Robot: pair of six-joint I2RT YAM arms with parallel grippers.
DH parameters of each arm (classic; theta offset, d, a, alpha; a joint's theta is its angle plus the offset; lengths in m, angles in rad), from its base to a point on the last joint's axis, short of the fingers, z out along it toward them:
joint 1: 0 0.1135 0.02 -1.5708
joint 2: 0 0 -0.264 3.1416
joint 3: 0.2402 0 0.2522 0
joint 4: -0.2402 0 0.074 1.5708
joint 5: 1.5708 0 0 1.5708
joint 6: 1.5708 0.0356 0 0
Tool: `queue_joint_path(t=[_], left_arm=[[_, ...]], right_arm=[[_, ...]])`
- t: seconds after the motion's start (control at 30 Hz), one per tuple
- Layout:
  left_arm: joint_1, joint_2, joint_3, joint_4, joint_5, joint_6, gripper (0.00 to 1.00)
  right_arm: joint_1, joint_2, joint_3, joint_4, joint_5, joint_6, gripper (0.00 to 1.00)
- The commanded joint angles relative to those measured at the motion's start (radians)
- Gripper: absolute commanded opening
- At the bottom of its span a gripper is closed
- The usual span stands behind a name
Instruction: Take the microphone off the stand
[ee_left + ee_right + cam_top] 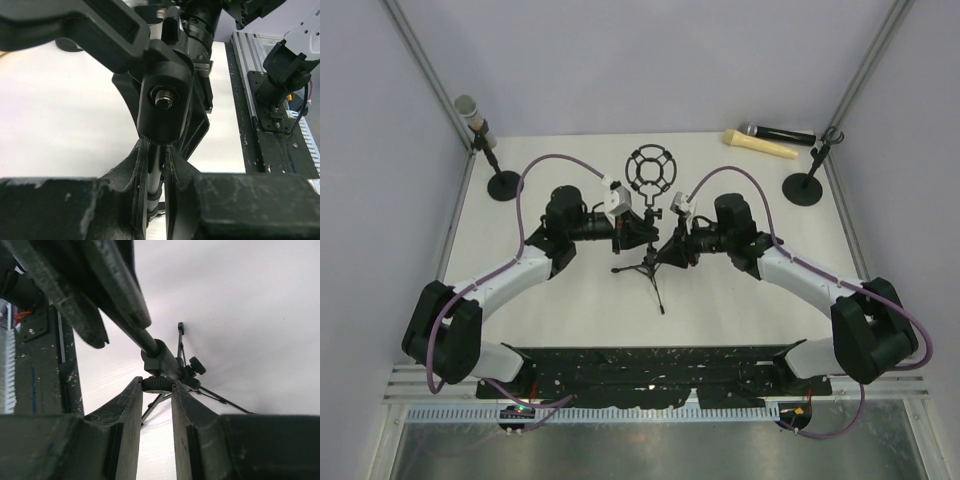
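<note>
A grey-headed microphone (pixel 470 110) sits upright in a round-base stand (pixel 504 186) at the back left, far from both grippers. In the middle stands a small black tripod stand (pixel 650 270) with an empty ring shock mount (pixel 650 168). My left gripper (pixel 620 232) is shut on the tripod's silver pole (pixel 154 175), just under its black swivel joint (pixel 165 100). My right gripper (pixel 672 245) is shut on the tripod's knurled knob (pixel 157 384); its fingers (pixel 125 410) pinch the knob from both sides, and the tripod legs (pixel 220 399) show behind.
A second round-base stand (pixel 804 188) with an empty clip stands at the back right. A black microphone (pixel 778 133) lies next to a beige microphone (pixel 760 145) by the back wall. Frame posts and walls close the table's sides.
</note>
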Motion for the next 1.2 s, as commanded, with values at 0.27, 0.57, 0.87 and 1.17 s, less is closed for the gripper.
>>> queue_joint_path(t=[0.27,0.57,0.87,1.17], left_arm=[[-0.004,-0.045,-0.013,0.000,0.042,-0.023,0.03],[-0.002,-0.056,-0.016,-0.002,0.044,-0.015,0.03],[-0.004,-0.059,-0.019,-0.002,0.042,-0.007,0.03],[-0.004,-0.057,-0.019,-0.005,0.044,-0.001,0.03]], right_arm=[[-0.001,-0.137,-0.084,0.096,0.194,-0.153,0.82],[-0.081,0.021,0.138,-0.284,-0.176,-0.055,0.92],[-0.096,0.223,0.270,-0.400,-0.346,0.074,0.89],[-0.096,0.276,0.257,-0.289,-0.418,0.233,0.81]])
